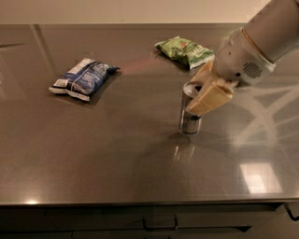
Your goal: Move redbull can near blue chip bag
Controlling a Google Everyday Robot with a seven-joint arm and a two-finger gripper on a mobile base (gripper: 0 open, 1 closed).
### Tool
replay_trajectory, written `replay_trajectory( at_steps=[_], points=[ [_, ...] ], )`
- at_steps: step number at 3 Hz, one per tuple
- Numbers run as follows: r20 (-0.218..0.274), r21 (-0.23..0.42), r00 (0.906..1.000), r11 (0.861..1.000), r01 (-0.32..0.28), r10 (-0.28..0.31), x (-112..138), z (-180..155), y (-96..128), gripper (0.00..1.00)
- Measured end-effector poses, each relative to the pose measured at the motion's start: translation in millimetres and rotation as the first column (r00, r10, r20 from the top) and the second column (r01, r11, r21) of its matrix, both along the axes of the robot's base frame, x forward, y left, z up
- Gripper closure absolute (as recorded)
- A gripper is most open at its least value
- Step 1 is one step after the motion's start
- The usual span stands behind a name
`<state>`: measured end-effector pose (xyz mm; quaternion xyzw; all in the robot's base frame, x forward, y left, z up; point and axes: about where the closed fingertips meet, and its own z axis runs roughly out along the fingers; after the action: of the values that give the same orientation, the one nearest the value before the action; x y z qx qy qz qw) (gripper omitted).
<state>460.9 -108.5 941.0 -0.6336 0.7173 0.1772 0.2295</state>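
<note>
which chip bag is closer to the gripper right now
The crinkled green chip bag at the far side; it lies just behind the gripper, whose jaws clasp the slim silver redbull can. The dark blue bag sits far left.

I'm looking down on a dark, brushed-metal table (117,168) that fills most of my view; a pale wall (117,10) runs along its far edge; a bright square of reflected light (256,178) sits at front right; dark drawer fronts (159,226) show below; my gripper (195,95) hangs right of centre, closed on the redbull can (189,123).
</note>
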Motion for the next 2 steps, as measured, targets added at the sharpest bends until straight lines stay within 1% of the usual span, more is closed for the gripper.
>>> replay_trajectory(
  at_steps=[1, 2],
  points=[
    [0.009, -0.007, 0.9992, 0.999, 0.040, -0.040, 30, 12, 16, 1.00],
    [0.001, 0.005, 0.9964, 0.996, 0.084, -0.084, 68, 23, 41, 1.00]
  ],
)
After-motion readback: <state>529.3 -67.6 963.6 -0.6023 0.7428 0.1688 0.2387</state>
